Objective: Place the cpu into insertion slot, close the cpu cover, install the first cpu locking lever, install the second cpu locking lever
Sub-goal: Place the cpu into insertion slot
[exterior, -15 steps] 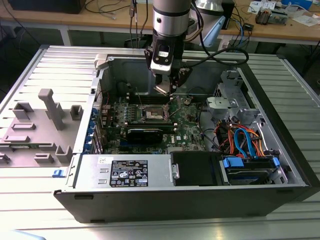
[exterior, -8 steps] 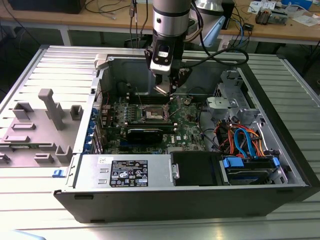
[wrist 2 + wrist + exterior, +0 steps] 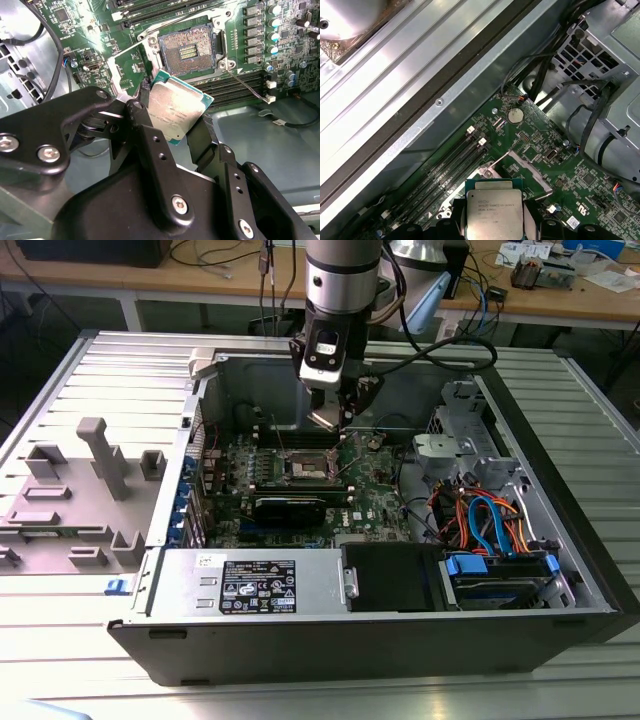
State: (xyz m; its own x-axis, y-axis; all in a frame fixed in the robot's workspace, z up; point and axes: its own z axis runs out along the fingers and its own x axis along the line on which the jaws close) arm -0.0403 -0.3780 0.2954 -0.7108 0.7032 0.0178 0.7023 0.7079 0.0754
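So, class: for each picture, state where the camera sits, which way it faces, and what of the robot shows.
Exterior view: off the arm, above the open computer case, looking down into it; arm and hand show.
First wrist view: on the arm, facing the motherboard past the cpu; the hand shows beside it.
Second wrist view: on the arm, facing the insertion slot; the hand's black links show in front.
Both wrist views share the cpu, held in the hand.

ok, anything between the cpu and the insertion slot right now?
Nothing visible. The gripper holds the cpu above the board, close to the insertion slot. In the second wrist view the slot's contact field lies bare, and the cpu cover is swung open, clear of it.
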